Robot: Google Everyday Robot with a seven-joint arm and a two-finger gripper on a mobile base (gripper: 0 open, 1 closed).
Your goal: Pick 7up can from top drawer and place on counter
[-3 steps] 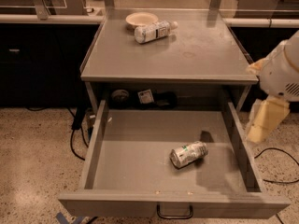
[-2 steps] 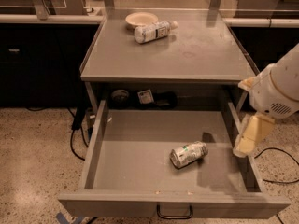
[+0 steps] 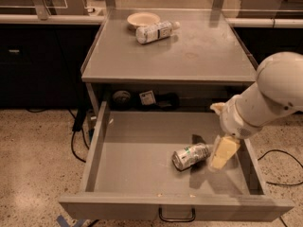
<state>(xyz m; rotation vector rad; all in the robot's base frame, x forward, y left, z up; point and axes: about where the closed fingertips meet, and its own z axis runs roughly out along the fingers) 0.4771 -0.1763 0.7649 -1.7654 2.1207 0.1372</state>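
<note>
Top drawer [image 3: 97, 145]: grey metal, stood open below the worktop [image 3: 199, 56]. 7up can [image 3: 191, 156]: lay on its side on the drawer floor, right of the drawer's middle. Tool [image 3: 220, 159]: pale yellow, hung inside the drawer just beside the can's right end, possibly touching it; whether it was apart or together could not be told. Bottle [image 3: 156, 31] and bowl [image 3: 143, 19]: on the worktop above the drawer, towards the back.

We see 1 pale bowl [image 3: 143, 19] at the back of the counter [image 3: 199, 56], 1 clear bottle [image 3: 156, 32] lying on its side just in front of it. Dark cables [image 3: 72, 145] trail over the speckled floor [image 3: 33, 174]. The hand [image 3: 223, 152] hangs low at the right, below counter level.
</note>
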